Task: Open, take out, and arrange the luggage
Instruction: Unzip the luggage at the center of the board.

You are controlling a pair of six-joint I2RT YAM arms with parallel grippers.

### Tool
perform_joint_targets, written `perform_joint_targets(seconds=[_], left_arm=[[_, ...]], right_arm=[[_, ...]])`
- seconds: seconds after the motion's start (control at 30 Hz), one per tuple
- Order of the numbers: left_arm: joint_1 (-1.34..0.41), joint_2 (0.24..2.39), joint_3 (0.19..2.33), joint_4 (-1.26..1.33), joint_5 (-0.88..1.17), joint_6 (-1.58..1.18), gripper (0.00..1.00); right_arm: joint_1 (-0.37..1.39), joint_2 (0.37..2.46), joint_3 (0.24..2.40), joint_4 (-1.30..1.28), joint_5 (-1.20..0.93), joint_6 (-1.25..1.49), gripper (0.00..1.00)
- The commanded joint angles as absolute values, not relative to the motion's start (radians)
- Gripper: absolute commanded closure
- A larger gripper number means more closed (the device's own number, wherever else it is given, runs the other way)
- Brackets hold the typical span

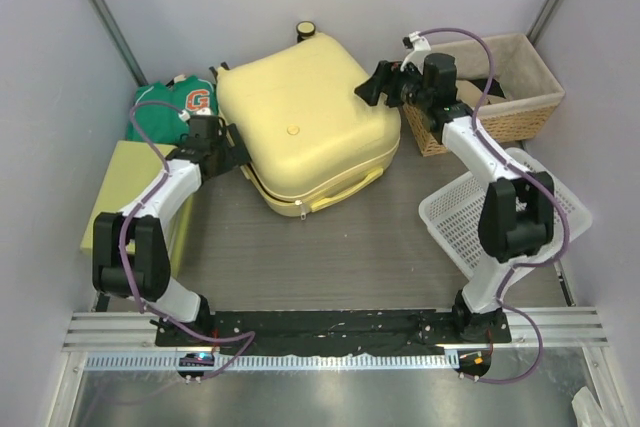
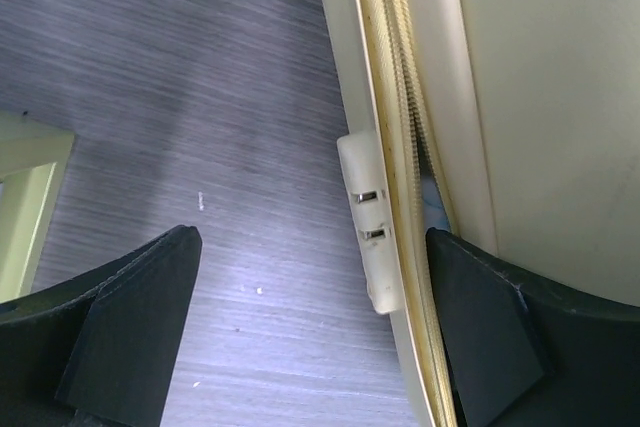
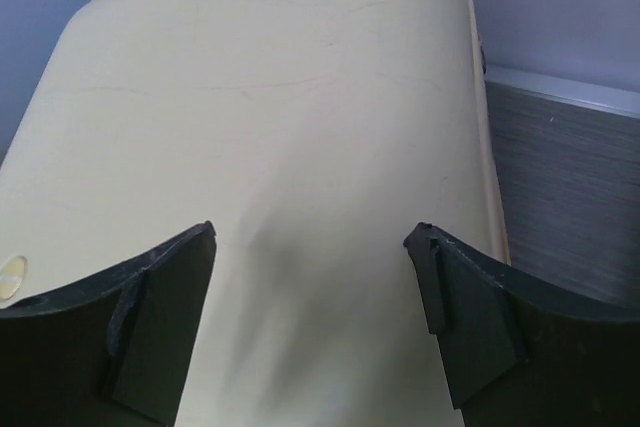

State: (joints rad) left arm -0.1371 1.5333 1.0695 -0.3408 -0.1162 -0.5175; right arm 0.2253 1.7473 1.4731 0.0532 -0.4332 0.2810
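The desk carries the suitcase towards twelve o'clock: stiff, smooth, probably heavy, best taken at the rim. The left claw gapes at its nine o'clock seam, the right claw hangs open over its two o'clock corner; the zip looks partly parted.

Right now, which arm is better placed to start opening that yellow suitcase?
Probably the left. The left tool, open, sits at the luggage's zipper seam, which gapes slightly there. The right tool, also open, is over the smooth lid, with nothing to catch.
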Motion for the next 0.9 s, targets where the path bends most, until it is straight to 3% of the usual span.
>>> perform_joint_targets(seconds=[0.0,0.3,0.67,0.87], left_arm=[[-0.172,1.603,1.137,-0.198,-0.008,-0.532,0.00],[-0.187,1.693,1.195,-0.143,0.098,-0.551,0.04],[-0.242,1.782,1.319,-0.118,0.153,-0.532,0.04],[-0.241,1.769,1.410,-0.204,0.046,-0.468,0.04]], right_arm=[[0.180,1.845,1.555,0.106,-0.640,0.270,0.12],[0.175,1.815,1.399,0.153,-0.739,0.302,0.14],[0.176,1.573,1.052,0.213,-0.675,0.419,0.16],[0.189,1.520,0.986,0.244,-0.669,0.491,0.17]])
